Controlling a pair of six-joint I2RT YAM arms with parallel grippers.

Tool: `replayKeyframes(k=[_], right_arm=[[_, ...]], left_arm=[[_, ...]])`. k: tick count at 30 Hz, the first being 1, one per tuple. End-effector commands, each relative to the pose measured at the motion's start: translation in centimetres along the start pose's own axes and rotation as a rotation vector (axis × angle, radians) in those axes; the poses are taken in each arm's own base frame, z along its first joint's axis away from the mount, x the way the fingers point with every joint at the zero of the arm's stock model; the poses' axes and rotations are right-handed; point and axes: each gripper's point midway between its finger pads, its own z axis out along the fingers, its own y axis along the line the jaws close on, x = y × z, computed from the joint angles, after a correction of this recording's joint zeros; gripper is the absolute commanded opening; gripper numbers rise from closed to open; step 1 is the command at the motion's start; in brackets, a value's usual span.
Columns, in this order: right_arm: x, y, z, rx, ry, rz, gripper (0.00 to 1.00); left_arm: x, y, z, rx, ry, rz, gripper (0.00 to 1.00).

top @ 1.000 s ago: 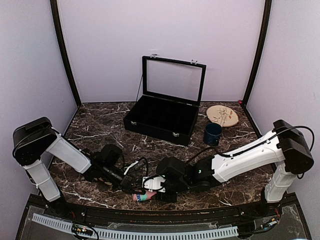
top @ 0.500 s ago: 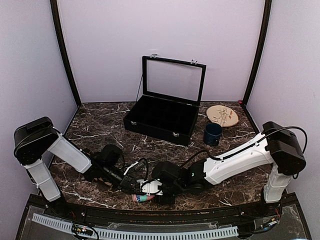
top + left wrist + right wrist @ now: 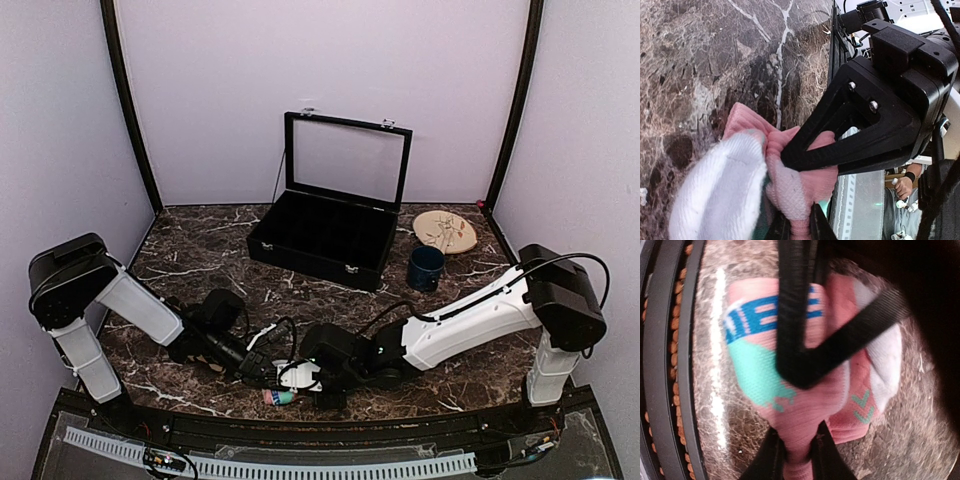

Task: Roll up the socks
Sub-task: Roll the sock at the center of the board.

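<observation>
A pink sock (image 3: 277,396) with teal, blue and white patches lies bunched near the table's front edge, between both grippers. In the left wrist view the pink sock (image 3: 790,185) shows its white toe, and my left gripper (image 3: 799,226) is shut on a pinch of pink fabric. Seen from the right wrist, my right gripper (image 3: 796,446) is shut on a fold of the pink sock (image 3: 805,400), with the left gripper's black finger (image 3: 792,315) crossing over it. From above, the left gripper (image 3: 266,378) and right gripper (image 3: 298,384) meet at the bundle. No other sock shows.
An open black case (image 3: 325,235) stands at the back centre. A dark blue mug (image 3: 425,267) and a round wooden plate (image 3: 444,232) sit at the back right. A black rail (image 3: 300,440) runs along the table's near edge, just beside the sock.
My right gripper has gone from open to shut on the pink sock, and its arm has slid left toward the bundle. The left arm has held still.
</observation>
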Motion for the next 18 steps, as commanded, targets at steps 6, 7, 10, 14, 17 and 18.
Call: replayKeyframes(k=[6,7,10,14,17,18], right_arm=[[1.9,0.4,1.6,-0.049,0.049,0.069,0.00],[2.0,0.4,1.6,-0.056,0.053,0.075,0.00],[2.2,0.5,1.6,-0.072,0.058,0.089,0.00],[2.4,0.6,1.7,-0.093,0.064,0.112,0.00],[2.6,0.4,1.8,-0.098,0.069,0.127,0.00],[2.6,0.3,1.8,-0.097,0.071,0.133,0.00]], left_arm=[[0.8,3.3,-0.9,-0.242,0.031,-0.063,0.26],[0.4,3.2,-1.0,-0.251,0.023,-0.055,0.28],[-0.7,3.9,-2.1,-0.345,-0.015,-0.037,0.35],[-2.1,3.8,-3.4,-0.407,-0.066,-0.016,0.42],[-2.9,3.6,-4.3,-0.437,-0.105,-0.004,0.47],[-3.1,3.5,-4.5,-0.443,-0.114,0.001,0.48]])
